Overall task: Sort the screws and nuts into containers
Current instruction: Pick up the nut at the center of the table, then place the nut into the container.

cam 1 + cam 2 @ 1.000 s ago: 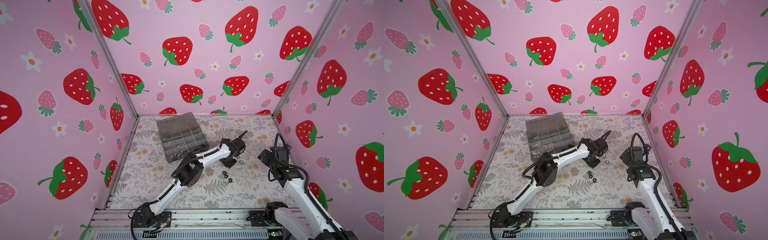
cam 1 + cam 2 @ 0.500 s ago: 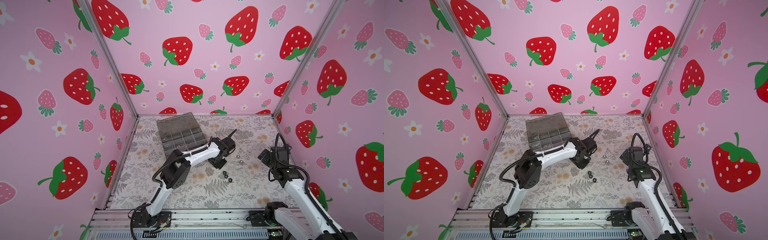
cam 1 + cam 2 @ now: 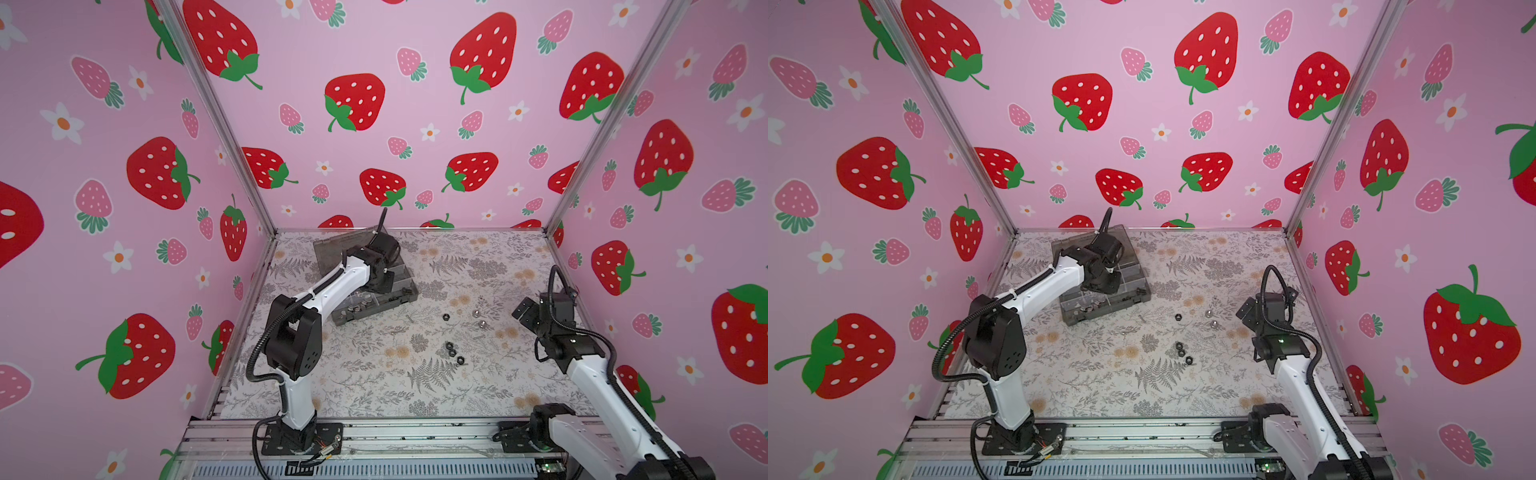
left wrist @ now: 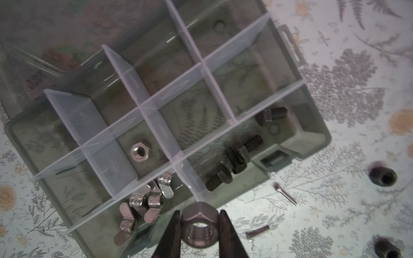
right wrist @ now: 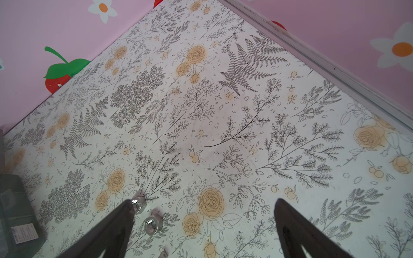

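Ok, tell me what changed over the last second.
The left arm swung from above the loose silver nuts across to the organiser box; the left hand now hangs over it, shut on a silver hex nut. The right hand, open, and the black hex nuts on the mat stayed put.

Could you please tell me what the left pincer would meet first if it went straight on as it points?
Likely the organiser box: the left pincer, shut on a silver hex nut, aims near the divider between the wing nuts and black bolts, though depth is unclear.
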{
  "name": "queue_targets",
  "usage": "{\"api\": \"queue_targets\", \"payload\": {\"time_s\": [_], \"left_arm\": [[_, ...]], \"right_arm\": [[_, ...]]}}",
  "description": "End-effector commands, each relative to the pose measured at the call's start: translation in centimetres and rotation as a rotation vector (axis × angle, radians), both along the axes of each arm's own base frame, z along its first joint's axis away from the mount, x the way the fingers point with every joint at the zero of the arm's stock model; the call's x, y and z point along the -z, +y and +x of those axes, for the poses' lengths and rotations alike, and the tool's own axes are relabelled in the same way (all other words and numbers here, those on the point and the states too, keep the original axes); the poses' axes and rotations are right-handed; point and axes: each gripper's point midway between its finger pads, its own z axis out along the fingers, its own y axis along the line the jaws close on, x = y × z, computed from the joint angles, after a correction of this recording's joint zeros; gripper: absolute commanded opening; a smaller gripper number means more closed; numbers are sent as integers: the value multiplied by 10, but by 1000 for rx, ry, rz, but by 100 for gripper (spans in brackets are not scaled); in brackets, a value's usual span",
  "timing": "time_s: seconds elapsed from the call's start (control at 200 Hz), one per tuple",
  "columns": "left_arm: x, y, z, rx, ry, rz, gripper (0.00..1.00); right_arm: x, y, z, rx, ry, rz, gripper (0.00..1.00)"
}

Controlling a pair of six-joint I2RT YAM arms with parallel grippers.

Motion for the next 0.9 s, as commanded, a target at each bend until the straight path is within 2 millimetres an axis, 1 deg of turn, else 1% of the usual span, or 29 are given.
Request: {"api": "queue_targets", "payload": {"time_s": [0.0, 0.095, 0.12, 0.19, 0.205, 0.23, 0.455, 0.595, 0.65, 0.675, 0.685, 0.695, 0.825, 0.895], "left_arm": [[1, 13, 14, -66, -19, -23, 0], [7, 30, 24, -110, -16, -19, 0], [9, 33, 26, -120, -15, -18, 0], [15, 43, 31, -142, -9, -16, 0], [16, 44, 32, -146, -7, -15, 0], [18, 47, 34, -153, -3, -13, 0], [39, 67, 42, -191, 28, 19, 0], [48, 72, 45, -195, 46, 36, 0], [50, 74, 47, -198, 48, 34, 4], [51, 73, 46, -197, 52, 33, 5], [51, 74, 46, -197, 52, 33, 8], [51, 73, 46, -198, 51, 31, 10], [52, 71, 44, -199, 57, 15, 24], [51, 69, 43, -198, 54, 3, 28]], "right_arm": [[8, 0, -2, -4, 15, 3, 100], [10, 1, -3, -5, 20, 10, 100], [6, 1, 1, -5, -5, 16, 100], [6, 2, 2, -4, -7, 18, 100], [13, 2, 2, -5, 19, 13, 100], [15, 2, 2, -3, 23, 14, 100], [19, 4, 5, -8, 34, 22, 100], [19, 4, 4, -7, 34, 22, 100], [20, 4, 4, -6, 35, 22, 100], [19, 4, 4, -7, 33, 23, 100], [20, 4, 4, -6, 34, 22, 100], [19, 4, 4, -6, 34, 22, 100], [19, 3, 3, -6, 33, 19, 100], [18, 3, 3, -5, 32, 18, 100]]}}
